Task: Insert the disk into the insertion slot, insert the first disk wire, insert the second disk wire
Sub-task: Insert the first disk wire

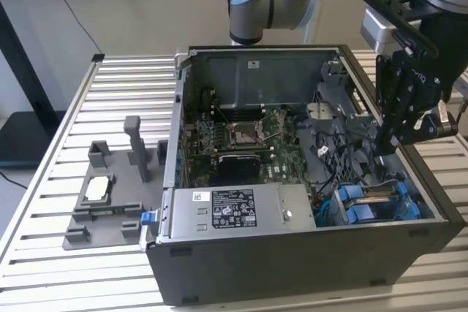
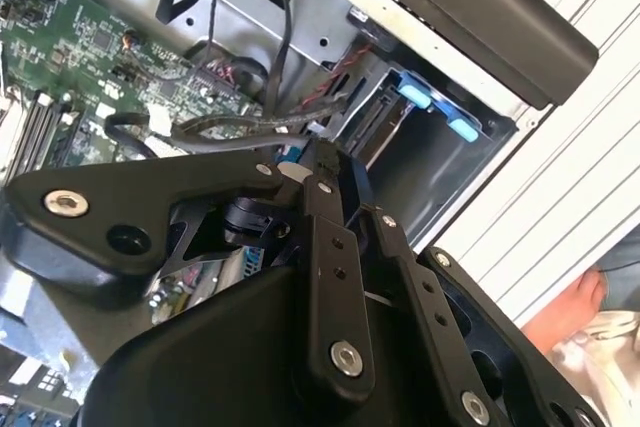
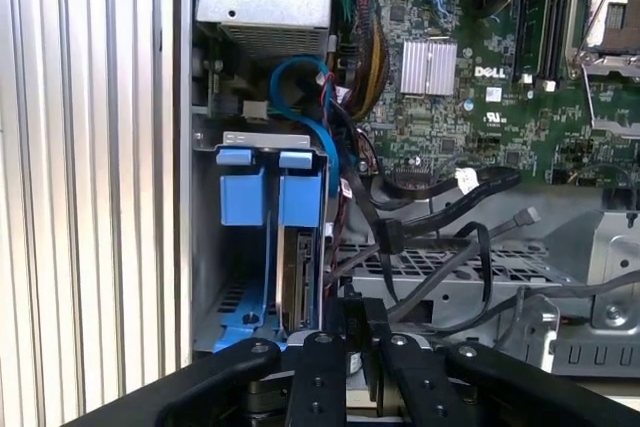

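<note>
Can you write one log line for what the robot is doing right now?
disk: in insertion slot | claw: over open case, near slot, by black wires | one plug end: lying free

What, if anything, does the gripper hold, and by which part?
It cannot be told. The gripper is among the black cables, beside the disk seated in the insertion slot; any hold is hidden.

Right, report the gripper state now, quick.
Gripper: shut, down among the black cables inside the computer case; whether it pinches a wire cannot be told.
</note>
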